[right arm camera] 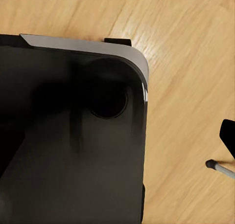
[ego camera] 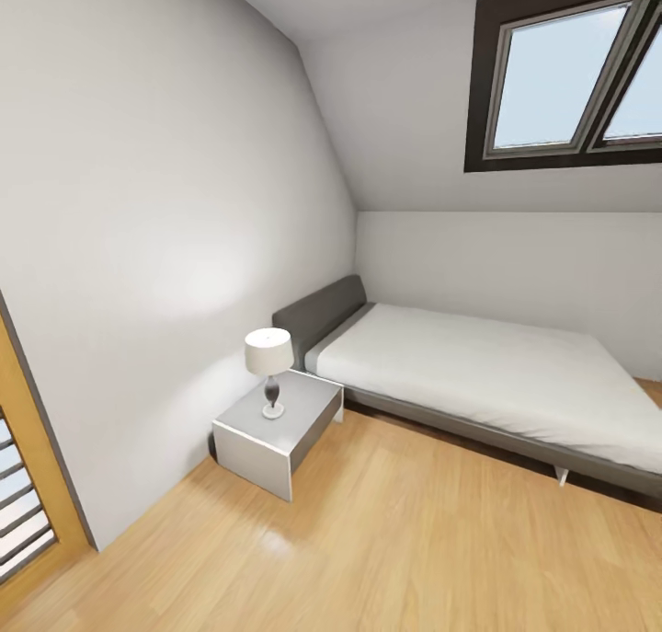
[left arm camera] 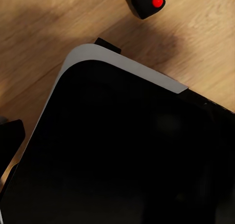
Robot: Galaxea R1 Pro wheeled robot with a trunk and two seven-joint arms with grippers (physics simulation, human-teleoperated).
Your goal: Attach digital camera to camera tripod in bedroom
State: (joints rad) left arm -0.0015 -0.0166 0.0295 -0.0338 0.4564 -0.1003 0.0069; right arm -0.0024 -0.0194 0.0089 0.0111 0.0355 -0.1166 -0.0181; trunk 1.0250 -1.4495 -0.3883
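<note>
In the left wrist view a small black object with a red button, apparently the digital camera (left arm camera: pixel 143 3), lies on the light wood floor (left arm camera: pixel 44 33) beyond my black, silver-edged base (left arm camera: pixel 122 150). In the right wrist view a thin silver rod with a black tip, which looks like a leg of the camera tripod (right arm camera: pixel 218 168), crosses the floor near the base (right arm camera: pixel 68 136). One dark finger (left arm camera: pixel 10 138) shows at the edge of the left wrist view and another finger (right arm camera: pixel 228 135) at the edge of the right wrist view. Both are spread wide and hold nothing.
The head view faces a bedroom corner. A grey-headboard bed (ego camera: pixel 478 374) stands along the far wall. A white nightstand (ego camera: pixel 276 430) carries a lamp (ego camera: pixel 268 367). A skylight (ego camera: pixel 570 71) is set in the sloped ceiling. A wooden door frame (ego camera: pixel 37 485) is at the left.
</note>
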